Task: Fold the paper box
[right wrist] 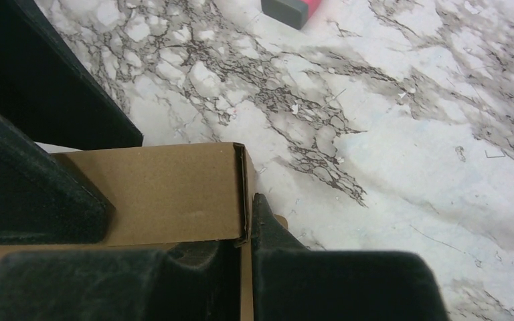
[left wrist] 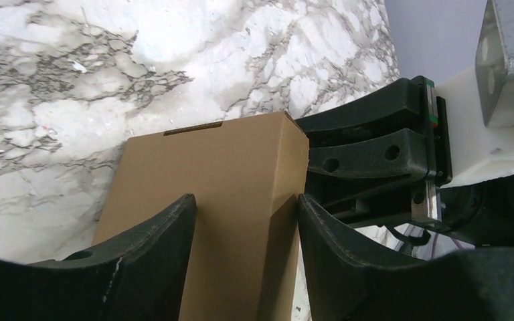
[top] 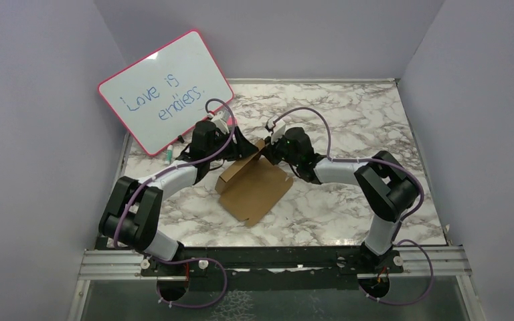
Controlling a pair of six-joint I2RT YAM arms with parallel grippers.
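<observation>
Paper box [top: 254, 190]: its raised far flap [left wrist: 227, 160] stood between your grippers. Left gripper [left wrist: 246, 202] was spread astride the flap and right gripper [right wrist: 241, 231] pinched its edge. The body lay nearward on the worktop [top: 355, 127].

Brown cardboard paper box [top: 254, 190] at the middle of the marble-patterned table [top: 375, 120], pink-rimmed rectangular whiteboard [top: 164, 90] behind-left, left gripper [top: 239, 150] and right gripper [top: 272, 148] side by side at the box's far edge

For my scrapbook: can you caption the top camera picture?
Left pincer and right pincer meet at the raised edge of the paper box.
</observation>
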